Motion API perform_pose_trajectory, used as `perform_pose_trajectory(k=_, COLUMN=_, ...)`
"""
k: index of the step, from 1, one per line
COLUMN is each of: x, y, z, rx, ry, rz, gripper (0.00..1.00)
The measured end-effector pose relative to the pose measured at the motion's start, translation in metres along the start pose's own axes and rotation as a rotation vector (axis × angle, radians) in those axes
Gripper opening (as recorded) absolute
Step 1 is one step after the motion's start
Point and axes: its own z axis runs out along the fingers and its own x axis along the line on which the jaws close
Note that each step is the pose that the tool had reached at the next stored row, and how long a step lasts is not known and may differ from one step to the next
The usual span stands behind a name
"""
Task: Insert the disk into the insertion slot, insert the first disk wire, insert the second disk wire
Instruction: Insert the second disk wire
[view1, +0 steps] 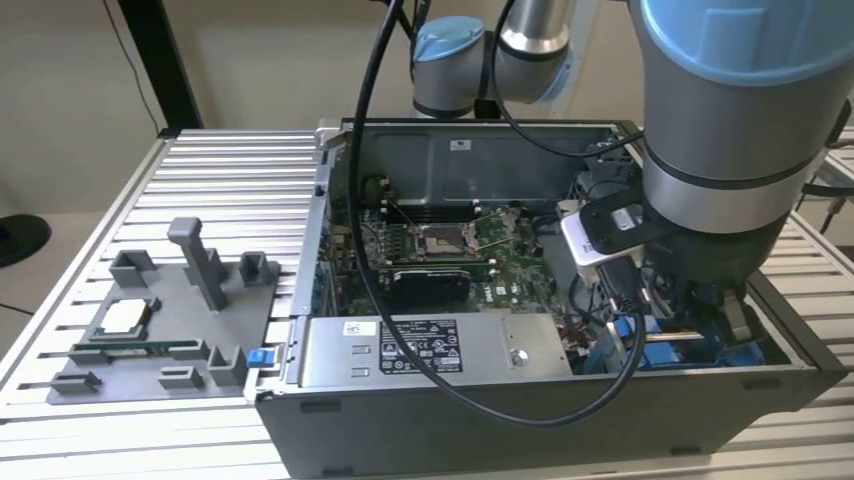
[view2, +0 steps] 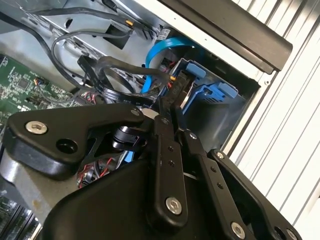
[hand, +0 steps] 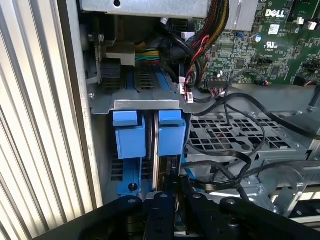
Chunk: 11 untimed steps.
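Gripper (view2: 172, 107) fingers are closing on a wire connector (view2: 173, 90) as we are working at the slot (hand: 150, 132) in the computer case's (view1: 534, 415) corner nearest the exterior view's right. We are seeing the disk (hand: 156, 145) sitting on edge between the blue rails. We are judging the wire limp and light, its plug stiff but fragile: best gripped by the plug body.
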Motion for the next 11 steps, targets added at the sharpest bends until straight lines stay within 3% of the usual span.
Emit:
perform_pose_trajectory(k=10, x=0.0006, y=0.0026, z=0.0053, rx=0.0004, ry=0.0012, rz=0.000, gripper=0.00)
perform_pose_trajectory(k=11, x=0.0006, y=0.0028, z=0.0057, rx=0.0003, ry=0.0002, rz=0.001, gripper=1.00)
